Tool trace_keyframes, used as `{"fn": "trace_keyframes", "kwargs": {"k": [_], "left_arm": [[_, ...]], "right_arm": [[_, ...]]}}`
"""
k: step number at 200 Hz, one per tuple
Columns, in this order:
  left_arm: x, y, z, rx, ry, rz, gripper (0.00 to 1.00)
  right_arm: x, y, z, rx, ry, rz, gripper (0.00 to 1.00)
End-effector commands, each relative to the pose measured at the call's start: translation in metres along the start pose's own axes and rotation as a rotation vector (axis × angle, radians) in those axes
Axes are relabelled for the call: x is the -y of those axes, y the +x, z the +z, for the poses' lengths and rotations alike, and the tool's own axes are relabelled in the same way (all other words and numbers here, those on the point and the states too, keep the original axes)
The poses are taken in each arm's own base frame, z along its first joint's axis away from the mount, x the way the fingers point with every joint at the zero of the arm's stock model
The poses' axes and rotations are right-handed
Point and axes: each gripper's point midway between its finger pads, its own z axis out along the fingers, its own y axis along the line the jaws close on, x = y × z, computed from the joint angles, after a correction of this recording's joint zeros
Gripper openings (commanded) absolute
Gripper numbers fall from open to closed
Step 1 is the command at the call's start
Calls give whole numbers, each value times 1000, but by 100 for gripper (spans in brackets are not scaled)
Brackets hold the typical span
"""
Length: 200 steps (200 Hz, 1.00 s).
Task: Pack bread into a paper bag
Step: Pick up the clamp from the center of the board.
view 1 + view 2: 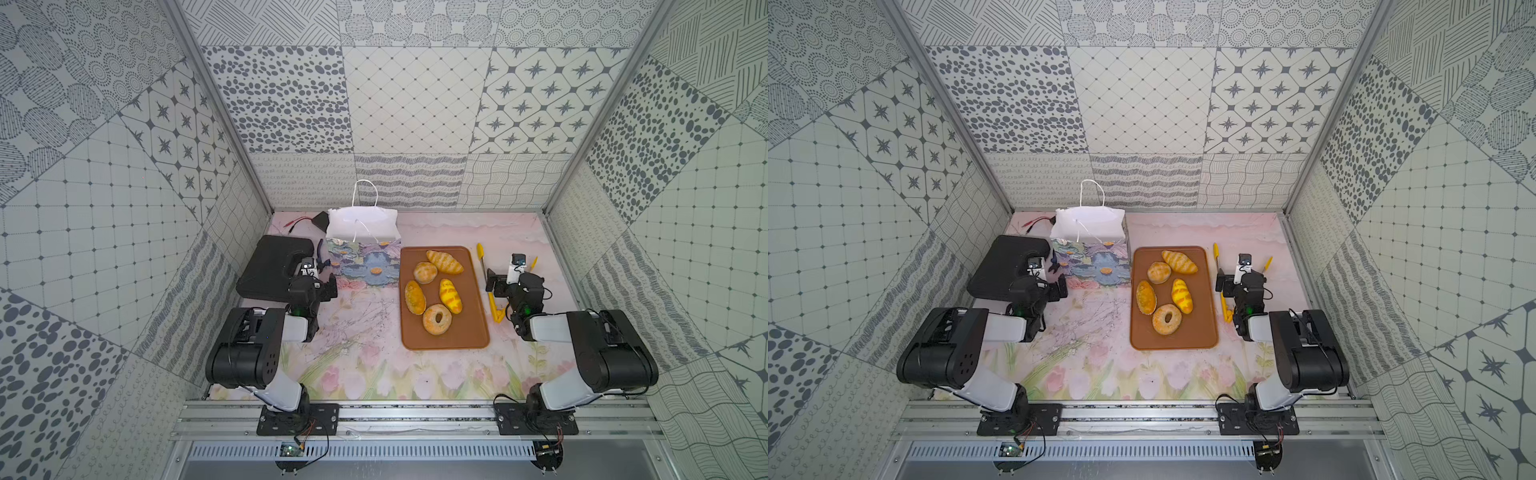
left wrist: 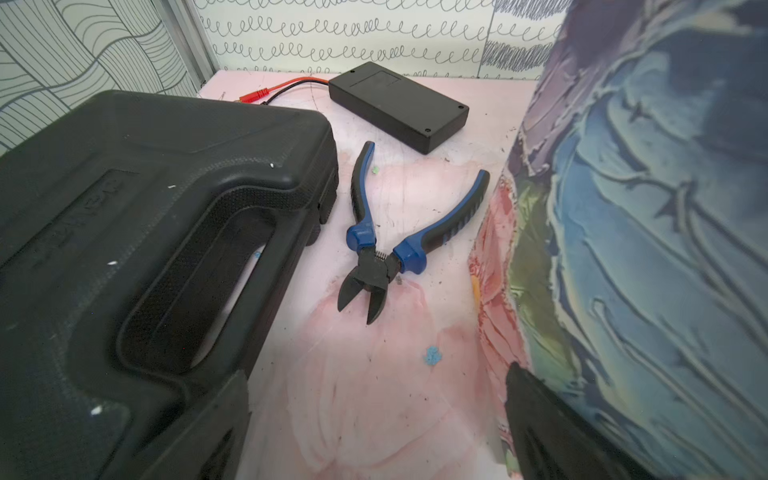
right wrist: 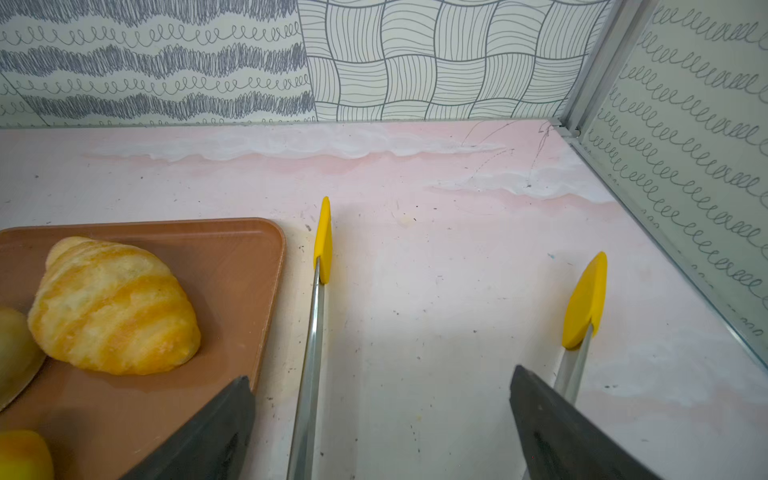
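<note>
At the far left of the bench (image 1: 365, 357) lies a black case (image 1: 270, 266), flat, its moulded handle turned toward the left arm (image 1: 257, 349). The left jaws hang low just past the case's near right corner, spread wide with nothing between them; in the left wrist view one finger (image 2: 540, 419) sits right beside the printed face of the paper bag (image 2: 644, 208), and I cannot tell whether it touches. Between case and bag lie blue-handled cutters (image 2: 376, 249), handles splayed, and behind them, near the back wall, a small black box (image 2: 399, 104) with a red lead. The bag stands upright toward the back, left of centre, its mouth open, one cord handle up and the other drooping over the mouth, the flower print facing the arms. Just beside it on the right lies a brown tray (image 1: 457, 336), and all five pieces of bread (image 1: 1158, 272) lie on it: a striped loaf (image 1: 444, 262) at the far end, a round bun (image 1: 424, 272) next to it, an oval bun (image 1: 414, 297) along the left edge, a second striped loaf (image 1: 451, 296) in the middle, and a ring-shaped bagel (image 1: 428, 324) nearest the arms. Right of the tray lie yellow-tipped tongs (image 3: 309, 353), open on the bench. The right jaws hover low over them, spread wide and gripping nothing; one tong arm runs between the fingers, the other passes behind the outer finger (image 3: 561, 432)
</note>
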Motion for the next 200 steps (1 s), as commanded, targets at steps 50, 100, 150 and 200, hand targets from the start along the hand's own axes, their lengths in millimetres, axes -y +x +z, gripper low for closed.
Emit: {"fn": "trace_keyframes", "kwargs": {"k": [50,100,150,200], "left_arm": [[4,-8,2,21,26,-5,99],[4,-9,2,24,26,-4,99],[4,-8,3,11,50,-18,99],[3,-25,-2,-24,36,-15,99]], "right_arm": [[0,-10,1,35,-3,8,100],[0,-10,1,34,-3,8,100],[0,-10,2,33,-4,8,100],[3,-13,2,28,4,19,100]]}}
